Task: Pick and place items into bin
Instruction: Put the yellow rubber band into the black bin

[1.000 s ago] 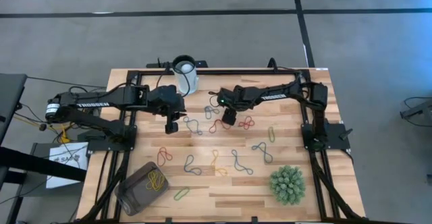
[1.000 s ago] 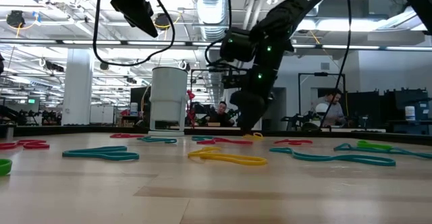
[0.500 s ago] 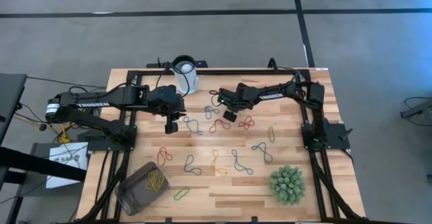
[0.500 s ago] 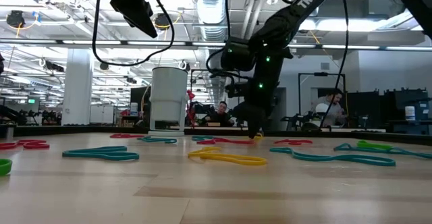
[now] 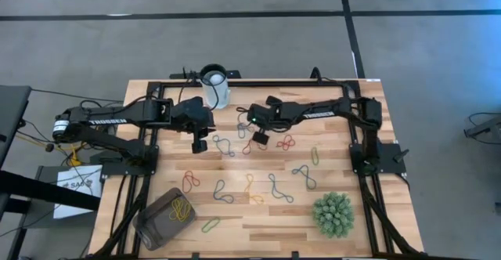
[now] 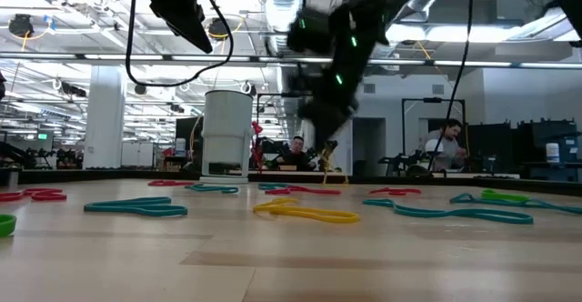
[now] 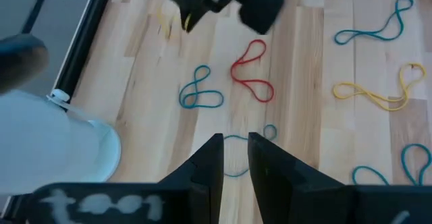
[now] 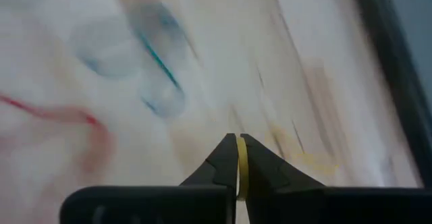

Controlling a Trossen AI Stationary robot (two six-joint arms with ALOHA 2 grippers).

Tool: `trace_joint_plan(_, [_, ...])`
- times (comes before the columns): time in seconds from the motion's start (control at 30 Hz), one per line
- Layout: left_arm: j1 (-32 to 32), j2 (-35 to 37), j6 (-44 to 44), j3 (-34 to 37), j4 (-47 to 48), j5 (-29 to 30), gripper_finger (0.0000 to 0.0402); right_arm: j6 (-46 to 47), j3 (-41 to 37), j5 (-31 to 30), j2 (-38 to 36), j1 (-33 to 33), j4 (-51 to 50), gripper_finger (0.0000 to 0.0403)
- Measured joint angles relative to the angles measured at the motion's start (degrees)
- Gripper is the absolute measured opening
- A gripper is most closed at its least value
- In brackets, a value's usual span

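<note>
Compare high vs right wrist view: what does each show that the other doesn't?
Only the high view: the bin at the table's near-left corner with yellow bands in it, the white cup, the green plant ball, and the left gripper waiting near the cup.
Only the right wrist view: a yellow band pinched between the shut fingers of the right gripper.
Both: the right gripper over the wooden table, with blue and red bands nearby.

Right hand [image 6: 326,147]: raised above the light wooden bench [image 6: 273,256], a thin yellow looped band [image 6: 326,161] dangling from its tip.
Left hand [image 6: 186,15]: high, upper left, fingers not discernible.
White cylindrical cup [image 6: 226,131]: upright at the far edge.
Nearest band: green loop, at the left edge.
Teal loops: one left [image 6: 136,207], one right [image 6: 455,213].
</note>
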State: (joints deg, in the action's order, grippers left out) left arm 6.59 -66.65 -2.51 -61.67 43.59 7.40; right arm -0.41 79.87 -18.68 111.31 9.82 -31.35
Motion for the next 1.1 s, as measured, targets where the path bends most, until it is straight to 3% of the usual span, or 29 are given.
trace_joint_plan(0.37, [-1.17, -0.02, -0.02, -0.03, -4.95, -0.7, 0.0058, -0.24, 7.92, 1.55, -9.88, -8.45, -2.21, 0.0001])
trace_joint_plan(0.57, [-4.48, -0.02, -0.54, -0.03, -13.11, -5.21, 0.0058, -2.54, 8.11, 6.19, -10.6, -10.88, 2.37, 0.0001])
trace_joint_plan(1.1, [-6.69, -0.02, -2.17, -0.03, -14.65, -2.03, 0.0061, -7.61, 8.11, 6.87, -10.58, -12.56, 17.33, 0.0])
